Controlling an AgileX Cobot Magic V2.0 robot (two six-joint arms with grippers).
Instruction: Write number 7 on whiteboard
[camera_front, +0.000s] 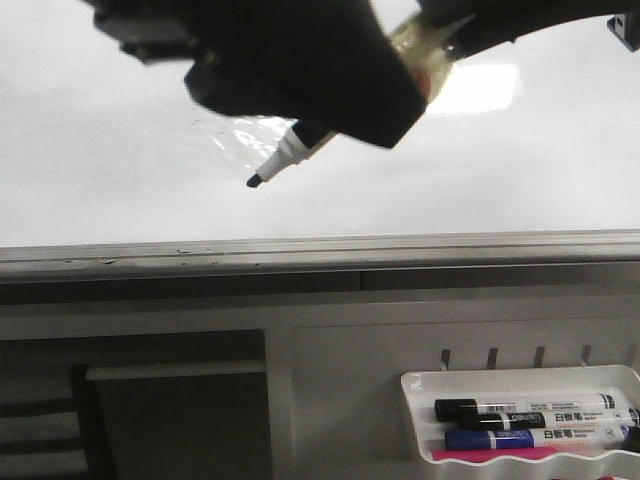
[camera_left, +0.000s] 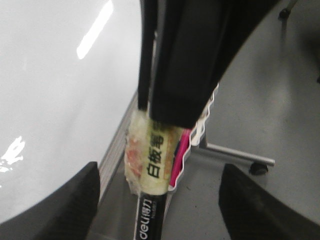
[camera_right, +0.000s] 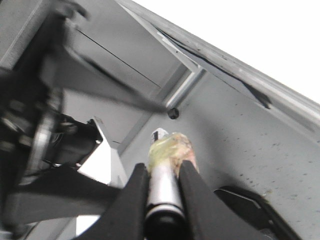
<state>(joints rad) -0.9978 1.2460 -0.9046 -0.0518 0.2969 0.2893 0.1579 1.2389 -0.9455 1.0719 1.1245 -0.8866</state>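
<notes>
The whiteboard (camera_front: 120, 150) fills the upper front view, with a wrinkled clear-film patch (camera_front: 240, 140). No number 7 shows on it. My right gripper (camera_right: 162, 167) is shut on a marker (camera_right: 162, 192) wrapped in yellowish tape (camera_right: 172, 147). In the front view my left gripper's black finger (camera_front: 300, 70) covers the marker's middle. The bare dark nib (camera_front: 255, 180) points down-left, close to the board; contact is unclear. My left gripper (camera_left: 159, 170) is open, its fingers (camera_left: 60, 205) wide apart on either side of the marker's black front part (camera_left: 150, 220).
A grey metal edge strip (camera_front: 320, 250) bounds the board. A small white tray (camera_front: 415, 420) at lower right holds two black markers (camera_front: 530, 410), a blue marker (camera_front: 500, 438) and a pink item (camera_front: 490, 456). A wheeled stand leg (camera_left: 240, 157) is on the floor.
</notes>
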